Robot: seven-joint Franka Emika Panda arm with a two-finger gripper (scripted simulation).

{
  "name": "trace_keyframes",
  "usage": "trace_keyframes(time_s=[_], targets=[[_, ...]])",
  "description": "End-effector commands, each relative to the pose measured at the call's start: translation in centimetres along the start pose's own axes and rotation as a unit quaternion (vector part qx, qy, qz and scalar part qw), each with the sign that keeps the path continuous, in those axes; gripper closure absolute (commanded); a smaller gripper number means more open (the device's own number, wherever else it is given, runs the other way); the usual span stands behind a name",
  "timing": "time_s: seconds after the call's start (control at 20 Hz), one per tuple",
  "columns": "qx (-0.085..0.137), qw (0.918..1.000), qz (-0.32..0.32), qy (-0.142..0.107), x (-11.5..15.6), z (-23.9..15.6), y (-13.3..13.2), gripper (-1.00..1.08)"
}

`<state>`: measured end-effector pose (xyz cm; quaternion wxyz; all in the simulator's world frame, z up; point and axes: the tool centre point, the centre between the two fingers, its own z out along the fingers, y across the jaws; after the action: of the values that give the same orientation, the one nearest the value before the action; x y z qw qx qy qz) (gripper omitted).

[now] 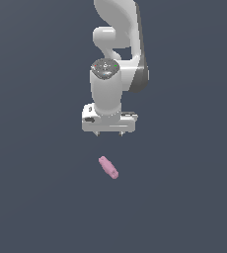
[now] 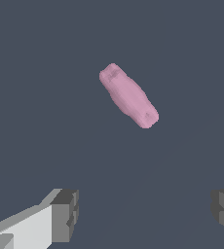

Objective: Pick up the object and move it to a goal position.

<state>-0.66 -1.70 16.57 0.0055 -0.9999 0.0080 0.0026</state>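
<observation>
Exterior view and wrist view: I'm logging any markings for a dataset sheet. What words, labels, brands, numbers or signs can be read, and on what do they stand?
None can be read.
The pink object is plain, with no print in either view.
The gripper and white arm carry no legible label.
The dark cap with small coloured dots on the wrist shows specks too small to read as signs.

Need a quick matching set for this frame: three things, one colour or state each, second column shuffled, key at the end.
Column 1:
1. pink cylinder piece
2. tool
3. floor

Column 2:
A. open, holding nothing
B. dark grey-blue, plain
C. lying on its side, apart from the fingers

Pairs: 1-C, 2-A, 3-B
</observation>
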Motion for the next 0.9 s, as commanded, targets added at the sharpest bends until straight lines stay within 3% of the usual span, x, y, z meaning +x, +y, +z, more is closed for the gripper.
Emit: trace_keyframes(time_s=[0.0, 0.45, 0.85], targets=[[0.000, 1.0000, 0.000, 0.000, 0.0, 0.0, 0.0, -0.92], [0.013, 0.9999, -0.002, -0.003, -0.2, -0.6, -2.7, -0.92], [0.011, 0.9998, -0.014, -0.003, 0.2, -0.4, -2.5, -0.92]])
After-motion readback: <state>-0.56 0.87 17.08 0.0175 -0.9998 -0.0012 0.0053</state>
